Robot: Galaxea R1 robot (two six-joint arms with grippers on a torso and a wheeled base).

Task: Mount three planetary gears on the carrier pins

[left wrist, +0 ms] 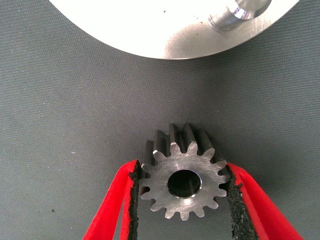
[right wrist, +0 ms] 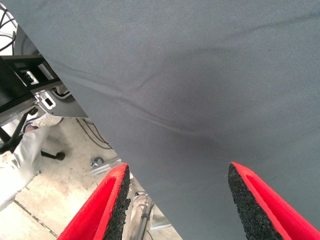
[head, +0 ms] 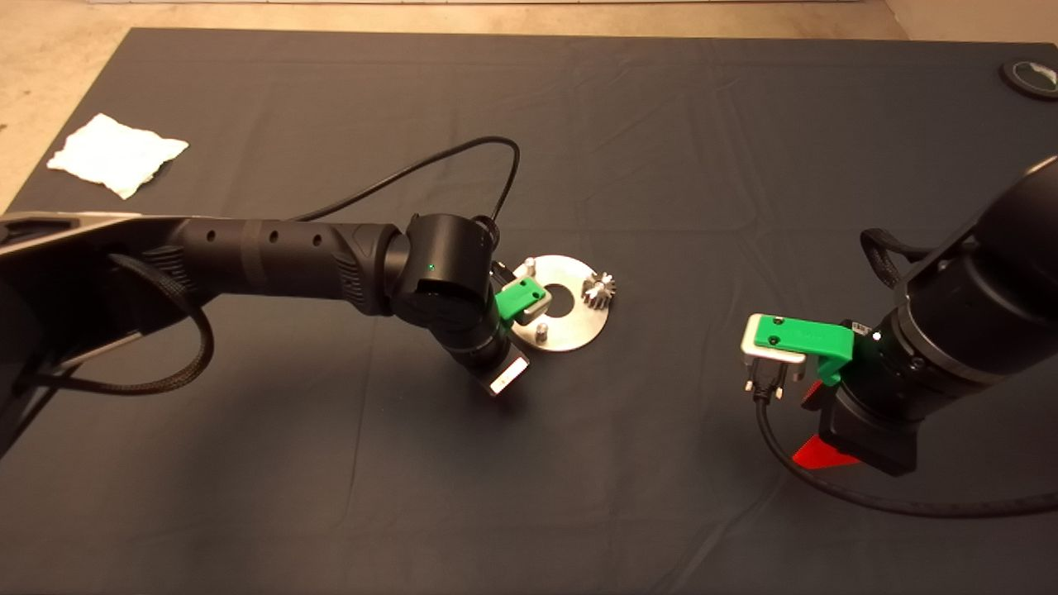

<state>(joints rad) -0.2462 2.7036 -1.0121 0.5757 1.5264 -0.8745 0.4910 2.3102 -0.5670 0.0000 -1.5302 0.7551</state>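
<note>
The silver disc (head: 570,326) lies at the middle of the mat. One planetary gear (head: 598,289) sits on its right side, and two bare carrier pins (head: 530,265) (head: 541,332) stand on its left side. My left gripper (head: 522,302) hovers at the disc's left edge, its fingers hidden under the wrist in the head view. The left wrist view shows that gripper (left wrist: 182,200) shut on a second planetary gear (left wrist: 182,182), pads against its teeth, just off the disc's rim (left wrist: 165,25) and near one pin (left wrist: 240,15). My right gripper (head: 814,426) waits open at the right of the mat.
A white crumpled cloth (head: 116,154) lies at the mat's back left corner. A round black object (head: 1033,78) sits at the back right. The right wrist view shows the mat's edge (right wrist: 100,130), the floor beyond and a person's leg (right wrist: 20,160).
</note>
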